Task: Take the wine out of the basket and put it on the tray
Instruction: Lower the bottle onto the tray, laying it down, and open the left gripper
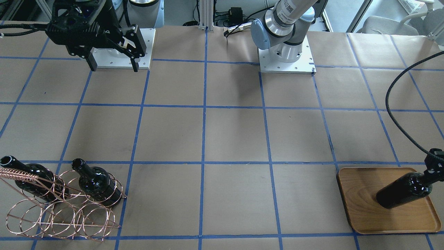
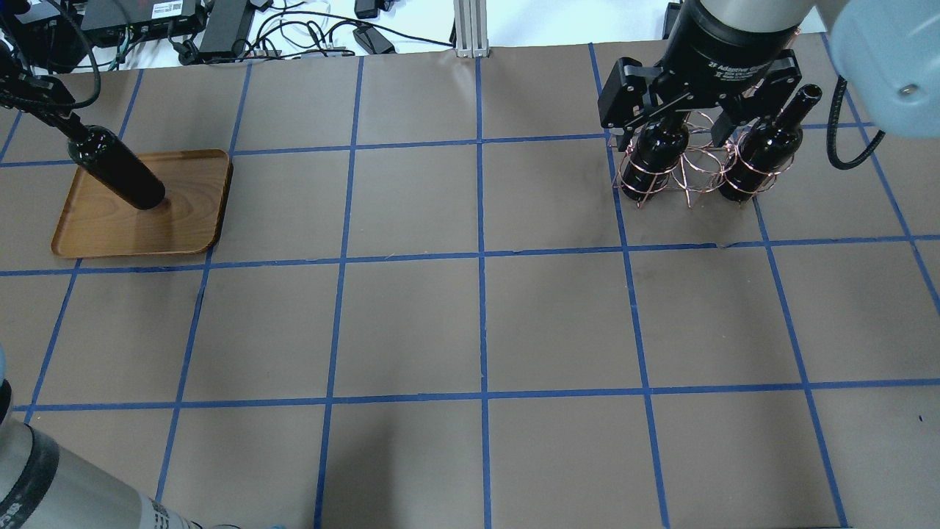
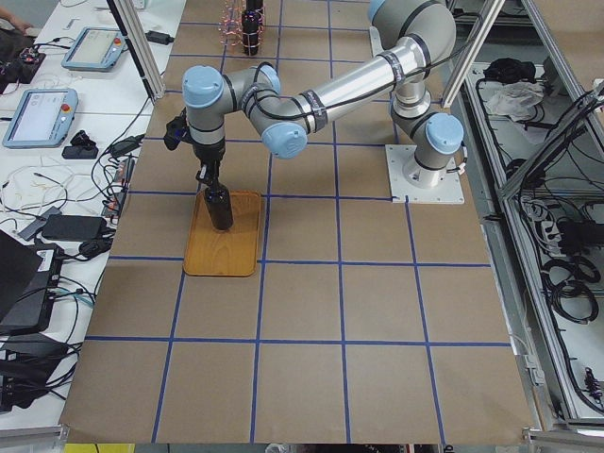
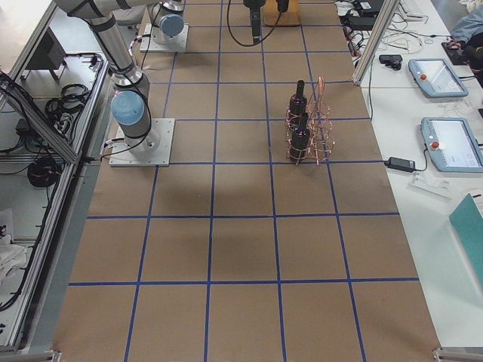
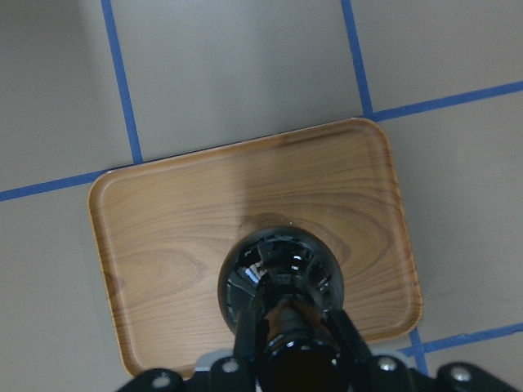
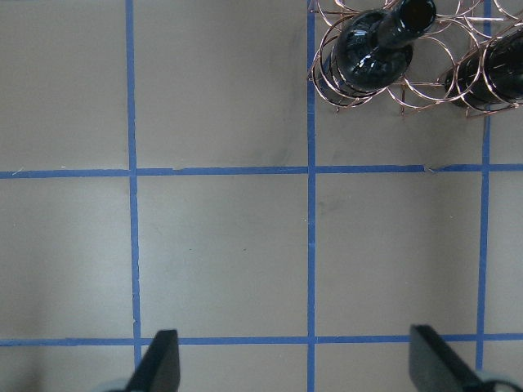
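My left gripper [image 1: 435,164] is shut on the neck of a near-black wine bottle [image 1: 404,190] and holds it upright over the wooden tray [image 1: 360,203]. The bottle's base is at the tray's surface; I cannot tell if it touches. The left wrist view shows the fingers [image 5: 245,347] around the bottle [image 5: 282,273] above the tray [image 5: 172,237]. My right gripper [image 1: 113,66] is open and empty, high over the table. Its wrist view shows the copper wire basket [image 6: 417,94] ahead with two more bottles [image 6: 372,53] [image 6: 490,69] in its loops.
The basket [image 2: 687,173] stands at the far right of the table, the tray [image 2: 187,217] at the far left. A black cable [image 1: 392,104] hangs above the table near the tray. The arm bases [image 1: 286,59] sit at the robot's edge. Tablets and cables lie on the operators' bench [image 4: 445,136].
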### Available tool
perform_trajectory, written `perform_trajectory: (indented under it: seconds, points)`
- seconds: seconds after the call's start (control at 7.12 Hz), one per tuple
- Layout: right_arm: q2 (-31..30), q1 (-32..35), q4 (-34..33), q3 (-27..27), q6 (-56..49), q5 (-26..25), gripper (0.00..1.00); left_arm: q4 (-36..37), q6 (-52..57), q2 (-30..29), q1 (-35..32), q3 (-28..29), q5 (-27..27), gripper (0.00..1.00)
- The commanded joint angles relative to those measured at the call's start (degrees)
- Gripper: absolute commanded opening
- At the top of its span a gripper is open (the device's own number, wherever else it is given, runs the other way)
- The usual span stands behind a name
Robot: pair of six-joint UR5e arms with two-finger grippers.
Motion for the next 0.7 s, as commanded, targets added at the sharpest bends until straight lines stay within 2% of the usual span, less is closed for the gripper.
perform_trajectory:
  seconds: [0.0, 0.28, 0.42, 0.56]
  points:
    - [0.0, 0.0, 0.0, 0.0, 0.0, 0.1, 1.00, 0.3, 0.9, -0.5, 0.3, -0.1, 0.0, 0.00]
    - [0.0, 0.0, 0.0, 0.0, 0.0, 0.1, 1.00, 0.3, 0.9, -0.8, 0.4, -0.1, -0.1, 0.00]
    - [0.0, 0.1, 0.0, 0.0, 0.0, 0.1, 1.00, 0.3, 0.9, -0.8, 0.6, -0.3, 0.2, 0.09]
    - [0.0, 0.1, 0.1, 0.0, 0.0, 0.1, 1.00, 0.3, 0.5, -0.8, 0.8, -0.3, 0.4, 0.35]
